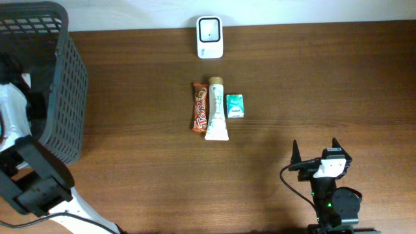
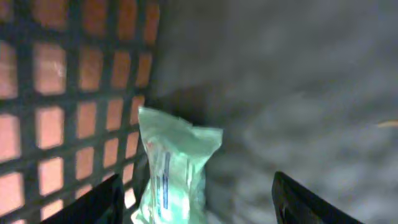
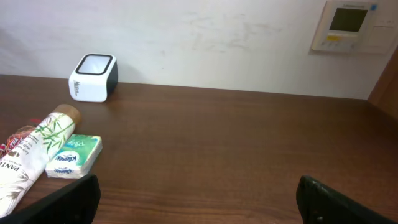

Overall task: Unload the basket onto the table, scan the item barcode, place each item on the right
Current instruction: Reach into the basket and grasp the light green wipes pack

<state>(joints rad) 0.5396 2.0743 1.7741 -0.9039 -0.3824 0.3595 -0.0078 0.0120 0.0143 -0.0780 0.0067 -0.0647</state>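
Overhead shows a chocolate bar (image 1: 199, 107), tube (image 1: 216, 109) and tissue pack (image 1: 234, 105) near the scanner (image 1: 209, 37), probably left to scan, one green pack (image 2: 174, 168) maybe done in the basket (image 1: 62, 97) far left of it, and the left gripper (image 2: 198, 200) and right gripper (image 3: 202, 202) spread wide, empty.

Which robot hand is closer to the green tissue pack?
Right. The right gripper sits back toward the robot and to the right of the tissue pack. The left gripper is farther to the left, down inside the black basket.
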